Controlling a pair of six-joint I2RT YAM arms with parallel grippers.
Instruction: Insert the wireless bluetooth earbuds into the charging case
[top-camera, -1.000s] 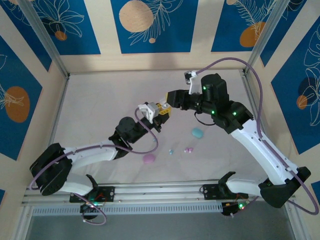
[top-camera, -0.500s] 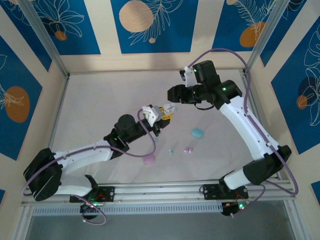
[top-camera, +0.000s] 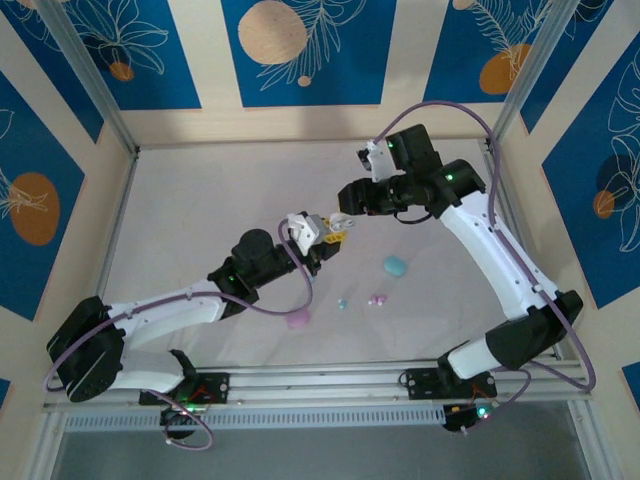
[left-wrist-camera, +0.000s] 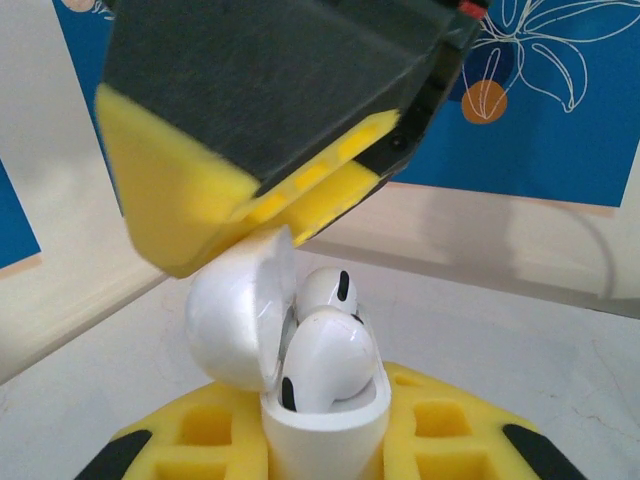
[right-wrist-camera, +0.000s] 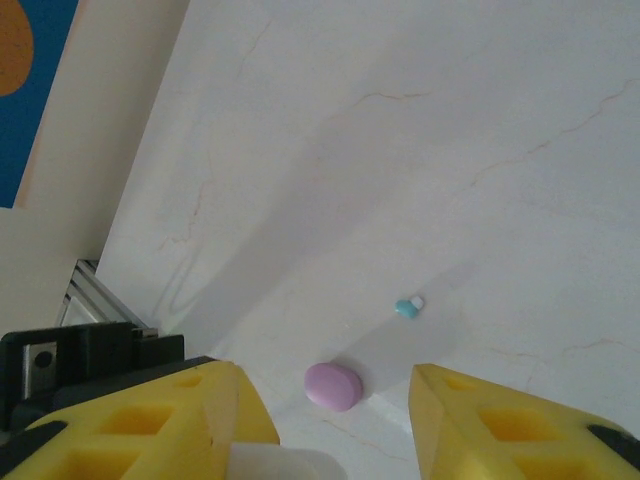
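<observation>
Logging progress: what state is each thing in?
white case: lid open, clamped in left gripper
white earbuds: seated in it
right gripper: open, above it
pink case: closed, on table
teal case: closed, on table
teal earbud: loose on table
pink earbuds: loose on table

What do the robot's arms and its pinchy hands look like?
The left arm and right arm are white tubes with chunky black joints, small green lights and a purple cable looping along each. The left gripper and right gripper have black-backed fingers faced in yellow with square holes. A white block sits by each wrist.
</observation>
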